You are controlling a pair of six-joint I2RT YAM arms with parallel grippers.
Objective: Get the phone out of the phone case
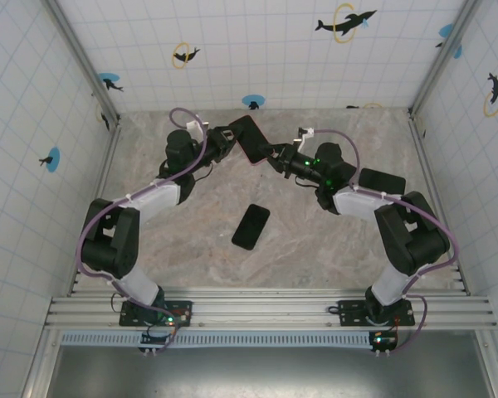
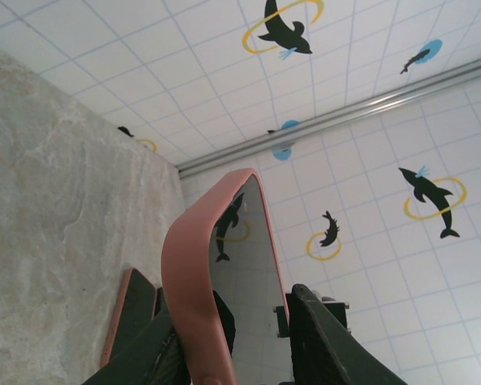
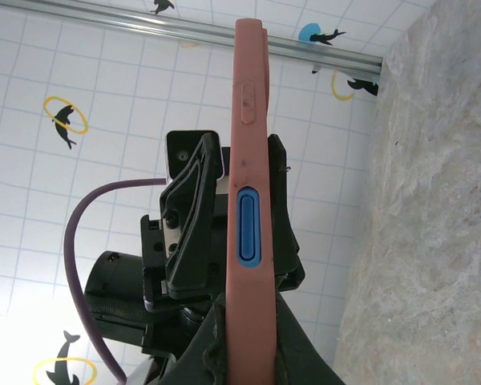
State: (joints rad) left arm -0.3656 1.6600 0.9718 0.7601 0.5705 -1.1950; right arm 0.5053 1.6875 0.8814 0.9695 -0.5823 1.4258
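Above the far middle of the mottled grey stone-look tabletop (image 1: 191, 249), both arms hold up one salmon-pink rubbery phone case (image 1: 251, 138) between them, clear of the surface. The right gripper (image 3: 250, 346) is clamped on the case's lower end, one dark finger on each broad face; its wrist camera looks along the pink side wall, past a blue oval button and a smaller pink one. The left gripper (image 2: 228, 341) straddles the opposite end, its black fingers (image 3: 194, 200) lying close on either face, though I cannot tell whether they press it or only flank it. The glossy dark-screened phone (image 2: 252, 273) sits inside the case, framed by the pink rim (its glass mirrors a dolphin from the tiled wall). Nearer the arm bases, well apart from both grippers, a flat black rectangular handset (image 1: 251, 226) lies on the tabletop
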